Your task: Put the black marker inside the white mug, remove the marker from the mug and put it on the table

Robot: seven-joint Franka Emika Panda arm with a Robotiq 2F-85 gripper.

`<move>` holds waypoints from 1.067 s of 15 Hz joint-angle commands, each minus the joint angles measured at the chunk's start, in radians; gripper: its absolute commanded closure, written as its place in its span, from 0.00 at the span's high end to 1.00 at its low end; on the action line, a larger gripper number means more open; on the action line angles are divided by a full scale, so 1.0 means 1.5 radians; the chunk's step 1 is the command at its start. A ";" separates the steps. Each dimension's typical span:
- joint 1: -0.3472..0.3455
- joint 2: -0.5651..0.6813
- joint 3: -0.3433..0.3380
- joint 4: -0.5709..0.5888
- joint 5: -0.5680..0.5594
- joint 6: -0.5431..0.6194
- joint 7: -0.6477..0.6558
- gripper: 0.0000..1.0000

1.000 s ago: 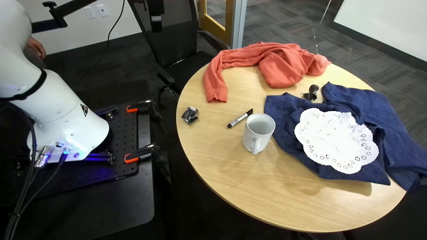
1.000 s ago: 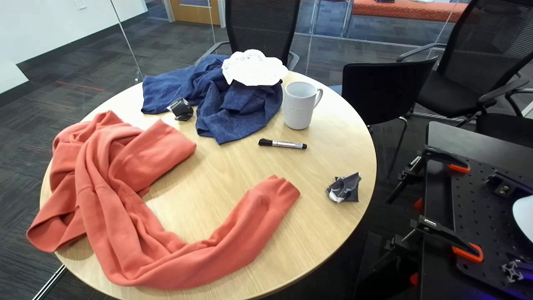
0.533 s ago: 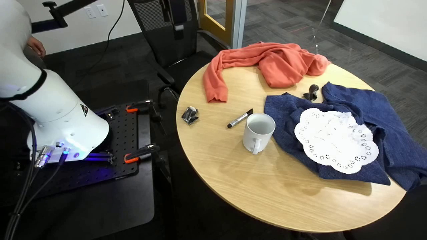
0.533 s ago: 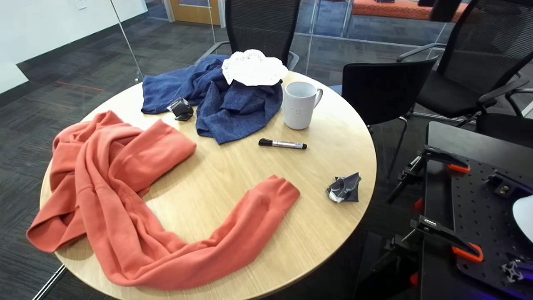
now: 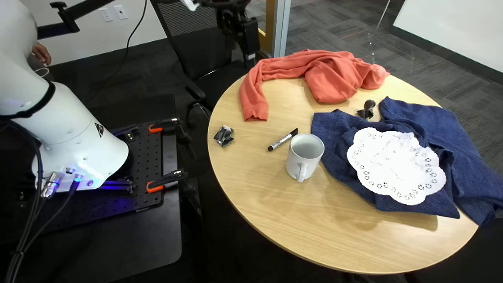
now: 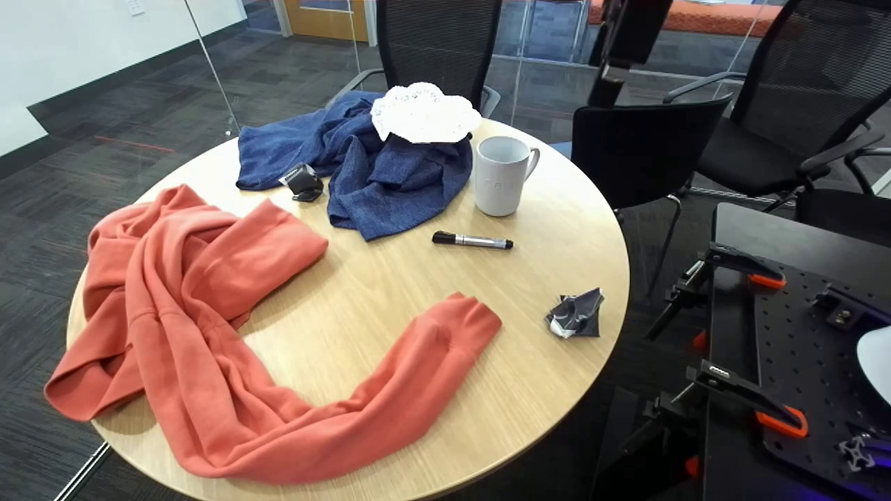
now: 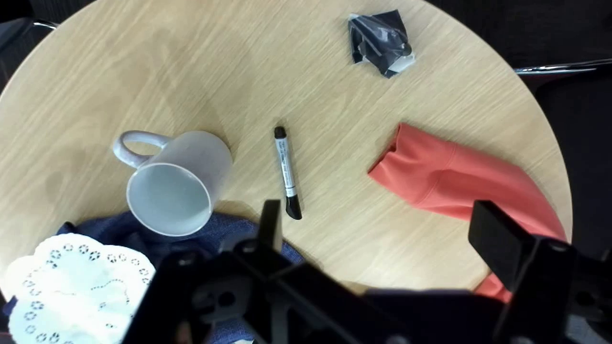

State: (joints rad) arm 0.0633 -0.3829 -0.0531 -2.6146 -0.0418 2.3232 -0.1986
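The black marker [image 5: 283, 140] lies flat on the round tan table [image 5: 251, 184]; it also shows in an exterior view [image 6: 473, 241] and in the wrist view [image 7: 286, 167]. Its barrel is whitish between black ends. The white mug [image 5: 304, 159] stands upright close beside it, handle pointing away from the marker; it also shows in an exterior view [image 6: 498, 182] and in the wrist view [image 7: 203, 157]. My gripper [image 7: 377, 215] is open, with nothing between its fingers. It hangs high above the table region, partly cut off at the top of both exterior views [image 5: 250, 57] [image 6: 607, 87].
A red sweater [image 6: 188, 292] lies along one side of the table. A blue cloth [image 5: 346, 153] with a white lace doily [image 5: 397, 165] lies beside the mug. A crumpled black wrapper [image 5: 224, 136] sits near the edge; a small dark chunky object [image 6: 303, 182] lies by the cloth.
My gripper has moved towards the table and lower, coming further into both exterior views. The marker, the mug and the other things on the table have not moved.
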 commanded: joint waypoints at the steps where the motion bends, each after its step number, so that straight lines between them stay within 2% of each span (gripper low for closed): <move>1: -0.007 0.096 0.006 0.044 -0.012 0.050 -0.017 1.00; 5: -0.015 0.186 0.006 0.085 -0.020 0.080 -0.010 1.00; 8: -0.023 0.246 0.009 0.120 -0.033 0.070 0.005 1.00; 9: -0.020 0.201 0.011 0.085 -0.015 0.071 -0.002 1.00; 12: -0.024 0.243 0.012 0.109 -0.020 0.071 -0.001 1.00; 15: -0.025 0.248 0.012 0.114 -0.021 0.071 -0.001 1.00; 16: -0.024 0.258 0.013 0.117 -0.015 0.097 -0.001 1.00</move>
State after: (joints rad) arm 0.0443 -0.0109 -0.0526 -2.4454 -0.0729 2.4314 -0.1997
